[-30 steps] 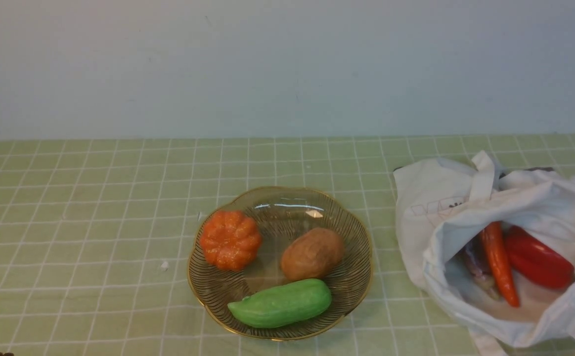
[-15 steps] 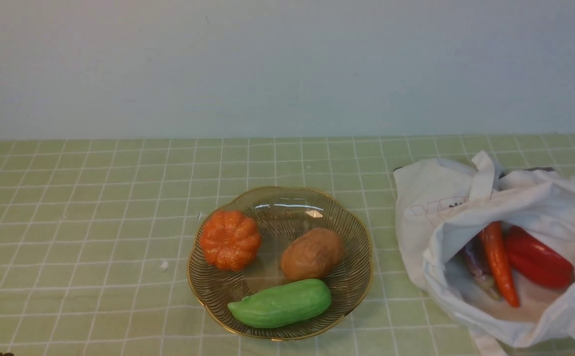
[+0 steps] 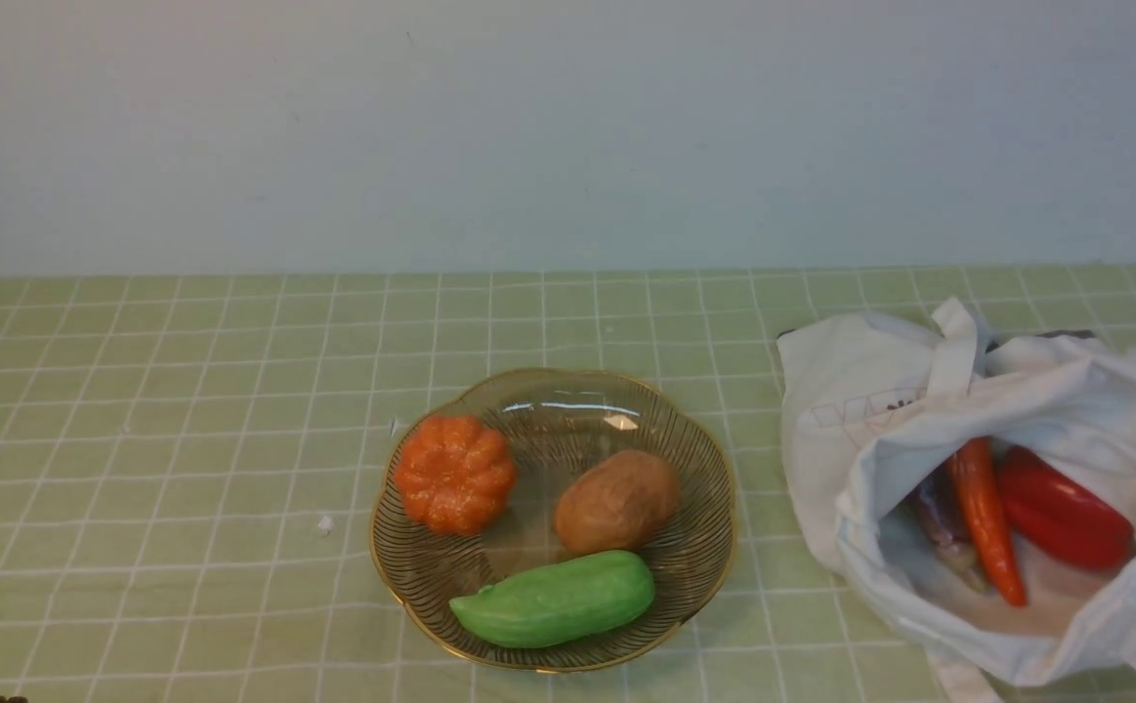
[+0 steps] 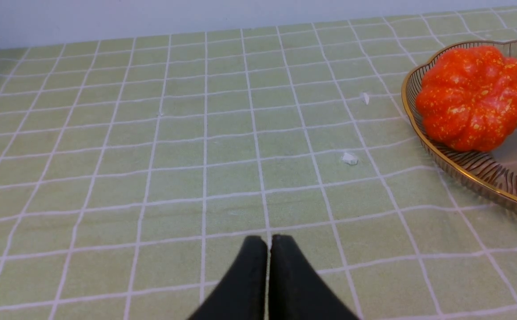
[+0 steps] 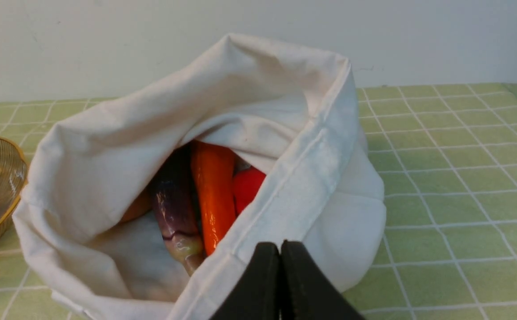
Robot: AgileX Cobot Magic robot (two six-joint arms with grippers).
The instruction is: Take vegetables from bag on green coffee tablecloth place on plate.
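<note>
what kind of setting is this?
Probably a staged lab tabletop, not a real kitchen: a checked green tablecloth against a bare wall, with toy vegetables on a plate and in a bag.

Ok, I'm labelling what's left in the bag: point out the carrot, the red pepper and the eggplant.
carrot [image 3: 986, 520], front view, middle of its orange body.
red pepper [image 3: 1059, 513], front view, glossy upper side.
eggplant [image 5: 174, 202], right wrist view, purple body.

Pale green tablecloth [image 3: 187, 410] gridded with white lines, white bag [image 3: 870, 410], amber gold-rimmed plate [image 3: 704, 547], green cucumber [image 3: 558, 600].
</note>
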